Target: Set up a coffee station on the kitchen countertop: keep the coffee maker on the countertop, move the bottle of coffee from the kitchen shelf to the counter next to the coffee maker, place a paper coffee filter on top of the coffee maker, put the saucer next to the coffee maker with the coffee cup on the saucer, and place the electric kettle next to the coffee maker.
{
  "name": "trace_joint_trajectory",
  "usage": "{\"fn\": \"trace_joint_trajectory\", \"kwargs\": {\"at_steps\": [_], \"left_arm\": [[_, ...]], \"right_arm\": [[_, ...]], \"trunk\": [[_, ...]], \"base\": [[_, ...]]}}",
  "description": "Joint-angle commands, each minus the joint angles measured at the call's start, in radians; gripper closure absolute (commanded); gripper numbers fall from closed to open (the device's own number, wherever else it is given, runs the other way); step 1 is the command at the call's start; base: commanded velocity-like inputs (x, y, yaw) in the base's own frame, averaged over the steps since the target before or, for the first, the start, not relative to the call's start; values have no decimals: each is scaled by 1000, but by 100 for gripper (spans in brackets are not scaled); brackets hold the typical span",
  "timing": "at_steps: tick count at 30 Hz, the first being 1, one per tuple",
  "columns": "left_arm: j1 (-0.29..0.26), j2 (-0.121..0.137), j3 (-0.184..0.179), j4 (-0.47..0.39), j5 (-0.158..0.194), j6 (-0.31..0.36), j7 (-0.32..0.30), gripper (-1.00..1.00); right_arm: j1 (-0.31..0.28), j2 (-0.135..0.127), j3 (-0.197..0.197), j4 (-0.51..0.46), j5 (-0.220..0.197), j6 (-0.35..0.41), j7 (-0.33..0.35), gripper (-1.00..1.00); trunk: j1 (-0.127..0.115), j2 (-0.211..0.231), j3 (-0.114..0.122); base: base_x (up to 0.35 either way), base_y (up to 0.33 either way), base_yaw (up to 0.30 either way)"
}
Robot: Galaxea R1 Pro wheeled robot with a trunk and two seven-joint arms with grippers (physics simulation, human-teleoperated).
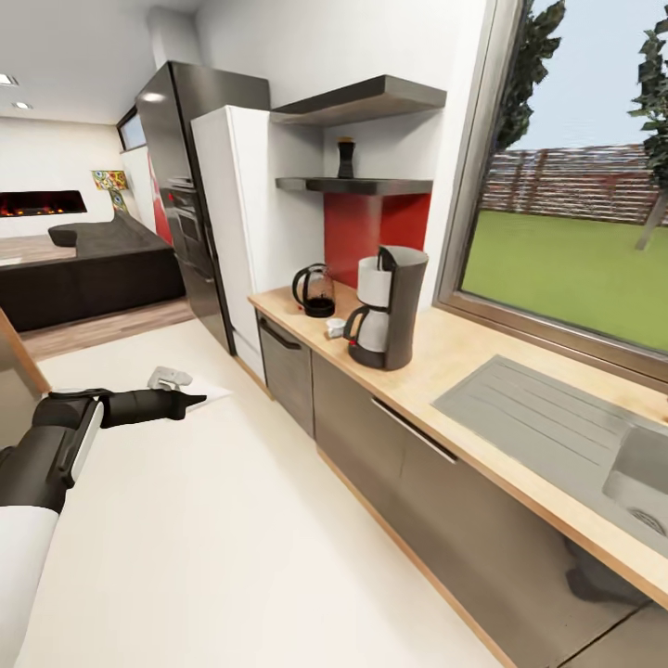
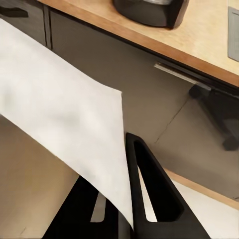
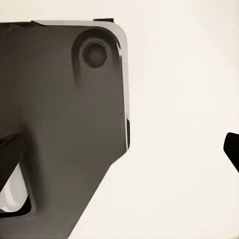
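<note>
The left arm reaches forward over the pale floor, its black pincer (image 1: 190,401) closed narrowly on the thin white paper coffee filter (image 1: 211,393), which sticks out past the fingertips toward the cabinets. In the left wrist view the filter (image 2: 64,114) is a broad white sheet pinched between the two black fingers (image 2: 154,189) and spreading well beyond them.

The filter and pincer are well apart from the long light-wood counter (image 1: 464,357) with grey cabinet fronts. On that counter stands the tall black coffee maker with its silver-white band (image 1: 388,306), and near it, toward the white fridge, the squat round glass kettle with a black loop handle (image 1: 315,290). Between them, near the counter's front edge, lies a tiny white cup (image 1: 335,327); whether it sits on a saucer is too small to tell. A small dark bottle (image 1: 345,158) stands on the lower dark grey shelf (image 1: 371,186) above the red wall panel.

The right wrist view shows a dark grey robot part (image 3: 64,124) against pale floor; whether the right pincer is wide or narrow cannot be told.
</note>
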State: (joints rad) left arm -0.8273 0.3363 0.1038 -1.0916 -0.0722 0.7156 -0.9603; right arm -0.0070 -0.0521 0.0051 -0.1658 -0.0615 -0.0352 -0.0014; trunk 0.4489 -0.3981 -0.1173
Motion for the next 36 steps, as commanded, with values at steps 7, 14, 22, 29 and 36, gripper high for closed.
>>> {"fn": "trace_joint_trajectory", "kwargs": {"at_steps": [7,14,22,29,36], "left_arm": [[-1,0,2,-1,-11,1,-11,100],[-1,-1,2,-1,-12,1,-11,100],[-1,-1,4,7,-12,1,-11,100],[-1,-2,23,7,-12,1,-9,100],[-1,-2,25,7,-12,1,-9,100]], "right_arm": [[-1,-3,-4,-1,-9,-3,0,-100],[-1,-3,-2,-1,-9,-4,0,-100],[-1,-3,-1,-1,-9,-3,0,-100],[-1,-2,-1,0,-9,-4,0,-100],[-1,-2,-1,0,-9,-3,0,-100]], "trunk": [[1,-2,-1],[1,-2,7],[1,-2,17],[1,-2,25],[1,-2,34]], "base": [[298,178,6],[289,199,151],[282,213,190],[281,216,191],[281,222,191]]}}
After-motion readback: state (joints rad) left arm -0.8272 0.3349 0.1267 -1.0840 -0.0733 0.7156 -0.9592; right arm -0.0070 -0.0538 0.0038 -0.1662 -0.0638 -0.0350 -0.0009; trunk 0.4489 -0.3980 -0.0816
